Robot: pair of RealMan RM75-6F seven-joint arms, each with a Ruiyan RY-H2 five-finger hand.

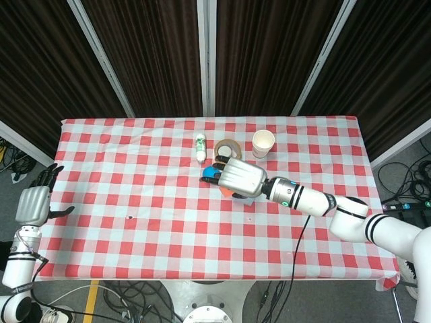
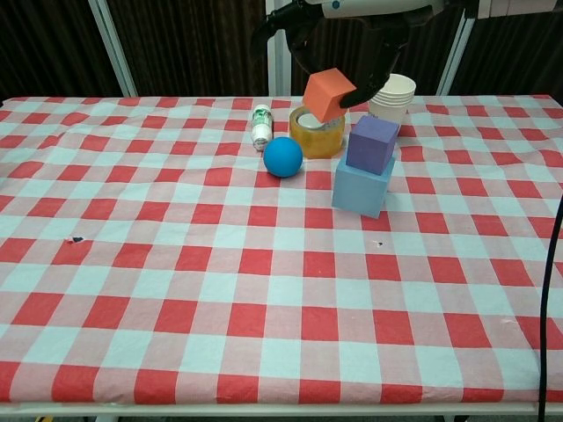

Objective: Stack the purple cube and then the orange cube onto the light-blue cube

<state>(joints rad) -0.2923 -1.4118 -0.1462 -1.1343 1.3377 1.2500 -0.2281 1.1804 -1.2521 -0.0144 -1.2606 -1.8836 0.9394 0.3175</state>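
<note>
Across the red-and-white checked table (image 2: 132, 290) the right arm (image 1: 337, 212) reaches in from the right edge, its hand (image 1: 241, 178) raised well above the cloth. Off the left edge, the left hand (image 1: 32, 204) hangs beside the table with its fingers spread and nothing in them. Near the middle of the table the light-blue cube (image 2: 361, 185) sits flat, and the purple cube (image 2: 372, 144) rests on top of it, turned a little out of line. Just behind stand a roll of yellow tape (image 2: 317, 132) and a stack of paper cups (image 2: 393, 94). Left of the stack lies a blue ball (image 2: 283, 156), with a small white bottle (image 2: 260, 124) on its side behind it. Smallest but highest, the orange cube (image 2: 328, 94) is pinched, tilted, between the right hand's dark fingers (image 2: 374, 75), in the air left of the purple cube and above its level
</note>
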